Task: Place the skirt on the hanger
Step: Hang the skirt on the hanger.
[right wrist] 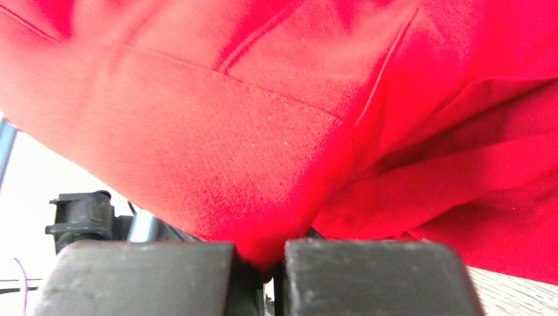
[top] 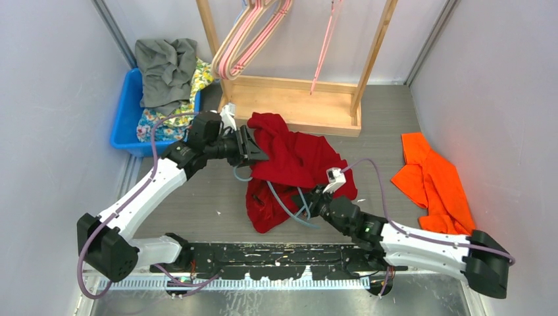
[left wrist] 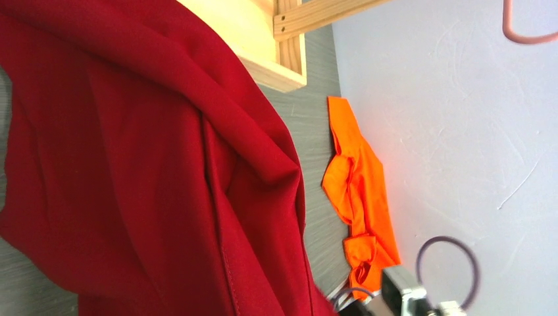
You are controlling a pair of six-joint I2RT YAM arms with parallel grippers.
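The red skirt (top: 296, 161) lies bunched in the middle of the table and is lifted at two places. My left gripper (top: 258, 153) is at its left upper edge and looks shut on the cloth. In the left wrist view the skirt (left wrist: 131, 164) hangs over my fingers and hides them. My right gripper (top: 316, 197) is at the skirt's lower middle. In the right wrist view my right gripper (right wrist: 263, 253) pinches a fold of the skirt (right wrist: 263, 118). Pink hangers (top: 247, 39) hang on the wooden rack (top: 296, 105) behind the skirt.
An orange garment (top: 434, 178) lies at the right by the wall and also shows in the left wrist view (left wrist: 358, 191). A blue bin (top: 125, 118) at the back left holds a grey cloth (top: 164, 66) and a floral cloth. Grey walls close in both sides.
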